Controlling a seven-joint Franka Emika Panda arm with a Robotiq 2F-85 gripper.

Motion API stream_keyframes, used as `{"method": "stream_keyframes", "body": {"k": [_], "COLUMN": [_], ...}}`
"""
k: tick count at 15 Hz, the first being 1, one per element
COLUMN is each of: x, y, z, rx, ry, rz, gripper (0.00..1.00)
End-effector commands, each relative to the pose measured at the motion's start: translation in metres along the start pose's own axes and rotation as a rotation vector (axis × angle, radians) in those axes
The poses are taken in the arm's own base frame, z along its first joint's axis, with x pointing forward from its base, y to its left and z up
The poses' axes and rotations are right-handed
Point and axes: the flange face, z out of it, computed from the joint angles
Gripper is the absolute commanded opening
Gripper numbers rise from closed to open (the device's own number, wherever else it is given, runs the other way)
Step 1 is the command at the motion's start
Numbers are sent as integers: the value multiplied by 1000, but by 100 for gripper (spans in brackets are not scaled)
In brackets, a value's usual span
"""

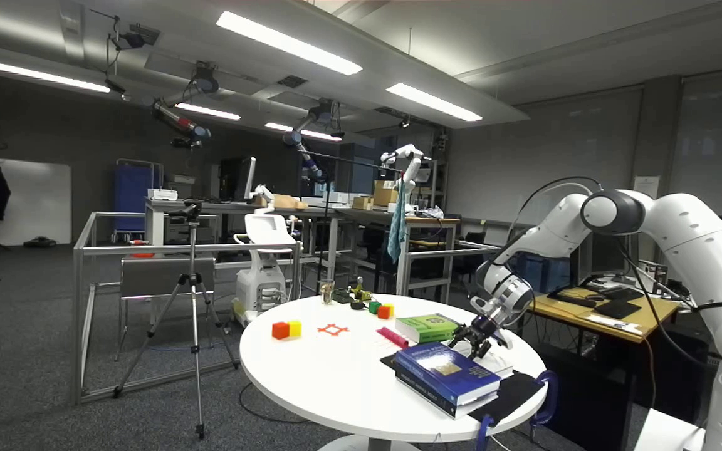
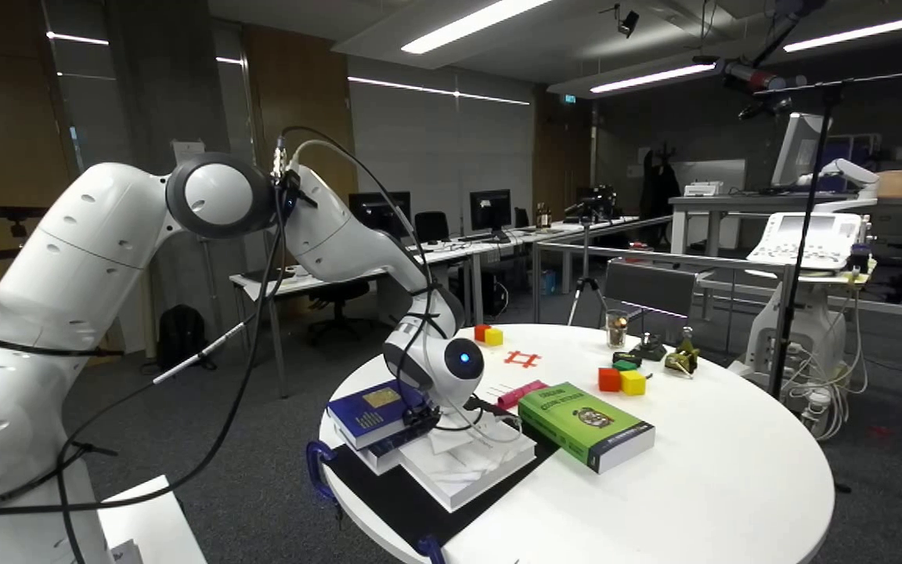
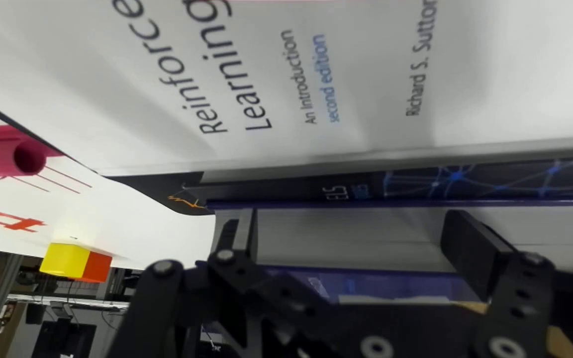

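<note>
Blue and thick, the upper book (image 1: 445, 363) lay just beside the gripper (image 3: 351, 233), whose fingers stood apart, gripping nothing, facing its page edge, and an uneven sideways shove from them could have slid it off the dark-spined book (image 3: 301, 191) underneath.

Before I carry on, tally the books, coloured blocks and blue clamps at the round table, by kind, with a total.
Books: 4 (blue, dark, white, green)
Blocks: 5 (2 red, 2 yellow, 1 green)
Clamps: 2
Total: 11
</note>
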Motion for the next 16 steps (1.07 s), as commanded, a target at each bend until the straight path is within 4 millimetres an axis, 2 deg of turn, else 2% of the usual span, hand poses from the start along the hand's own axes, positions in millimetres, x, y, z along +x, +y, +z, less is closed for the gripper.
{"method": "stream_keyframes", "body": {"k": [1, 7, 16], "x": [13, 14, -9], "y": [12, 22, 22], "z": [5, 1, -23], "rx": [6, 6, 13], "ry": [15, -20, -90], "rz": [-69, -101, -130], "gripper": [100, 100, 100]}}
